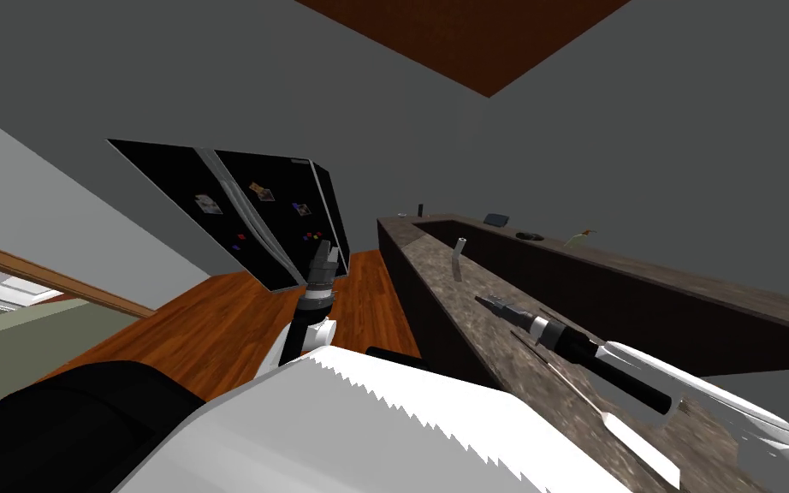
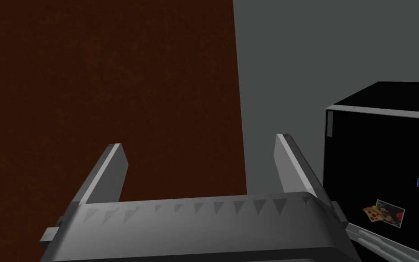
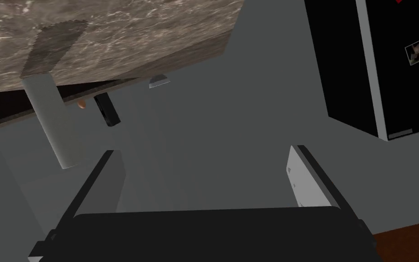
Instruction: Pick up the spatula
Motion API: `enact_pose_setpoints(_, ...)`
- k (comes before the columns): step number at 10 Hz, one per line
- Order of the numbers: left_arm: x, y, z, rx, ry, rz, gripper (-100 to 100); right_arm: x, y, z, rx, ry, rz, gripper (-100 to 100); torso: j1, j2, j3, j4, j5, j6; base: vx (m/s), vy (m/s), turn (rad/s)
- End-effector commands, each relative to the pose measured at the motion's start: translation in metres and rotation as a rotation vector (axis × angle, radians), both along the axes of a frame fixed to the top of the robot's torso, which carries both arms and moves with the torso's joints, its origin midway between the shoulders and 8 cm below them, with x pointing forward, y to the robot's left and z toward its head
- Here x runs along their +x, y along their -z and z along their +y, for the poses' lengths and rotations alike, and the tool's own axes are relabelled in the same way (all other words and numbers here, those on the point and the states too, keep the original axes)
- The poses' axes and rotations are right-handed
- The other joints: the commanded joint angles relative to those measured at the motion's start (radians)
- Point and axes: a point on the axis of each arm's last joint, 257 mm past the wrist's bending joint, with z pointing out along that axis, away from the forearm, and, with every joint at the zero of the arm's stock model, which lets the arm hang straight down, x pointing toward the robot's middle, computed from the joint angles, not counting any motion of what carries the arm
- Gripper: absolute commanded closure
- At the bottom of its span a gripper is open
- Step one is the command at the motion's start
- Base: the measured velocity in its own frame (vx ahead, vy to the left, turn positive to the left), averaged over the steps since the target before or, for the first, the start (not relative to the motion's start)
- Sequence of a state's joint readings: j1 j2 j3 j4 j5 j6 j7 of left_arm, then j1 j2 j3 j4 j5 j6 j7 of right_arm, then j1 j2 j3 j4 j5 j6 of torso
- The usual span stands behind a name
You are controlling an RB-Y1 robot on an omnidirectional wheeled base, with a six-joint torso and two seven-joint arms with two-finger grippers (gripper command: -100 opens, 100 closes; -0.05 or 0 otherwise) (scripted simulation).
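Over marbled counter [image 1: 446, 267], holds right gripper [image 1: 483, 299] spread, white spatula [image 1: 634, 439] lying by its forearm; holds left gripper [image 1: 324, 249] spread near black fridge [image 1: 239, 224]

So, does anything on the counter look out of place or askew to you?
Nothing spilled or broken. One oddity: the spatula lies flat on the counter under my right forearm, behind the open right gripper, which points past it toward a grey tube standing alone, straight to its top.
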State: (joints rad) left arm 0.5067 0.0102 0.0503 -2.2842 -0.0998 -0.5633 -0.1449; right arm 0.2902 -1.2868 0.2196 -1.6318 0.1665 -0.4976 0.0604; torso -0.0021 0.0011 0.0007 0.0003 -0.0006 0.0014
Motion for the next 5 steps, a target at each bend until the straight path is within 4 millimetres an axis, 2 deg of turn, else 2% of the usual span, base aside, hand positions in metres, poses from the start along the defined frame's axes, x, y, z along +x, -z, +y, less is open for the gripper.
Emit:
enact_pose_setpoints(1,0.0,0.0,0.0,0.0,0.0,0.0,0,-0.014,0.019,-0.025,-0.067,0.004,0.06,-100,0.0,0.0,0.0,0.0,0.0,0.0,-0.026,-0.033,0.185)
enact_pose_setpoints(2,0.0,0.0,0.0,0.0,0.0,0.0,0,-0.014,0.018,-0.026,-0.073,0.003,0.061,-100,0.0,0.0,0.0,0.0,0.0,-0.001,-0.021,-0.034,0.077)
enact_pose_setpoints(3,0.0,0.0,0.0,0.0,0.0,0.0,0,-0.027,0.034,-0.049,-0.127,0.008,0.116,-100,0.0,0.0,0.0,0.0,0.0,0.0,-0.025,-0.04,0.141)
enact_pose_setpoints(4,0.0,0.0,0.0,0.0,0.0,0.0,0,-0.027,0.034,-0.05,-0.13,0.007,0.116,-100,0.0,0.0,0.0,0.0,0.0,0.0,-0.022,-0.039,0.081)
enact_pose_setpoints(5,0.0,0.0,0.0,0.0,0.0,0.0,0,-0.042,0.049,-0.073,-0.184,0.011,0.174,-100,0.0,0.0,0.0,0.0,0.0,0.0,-0.025,-0.038,0.176)
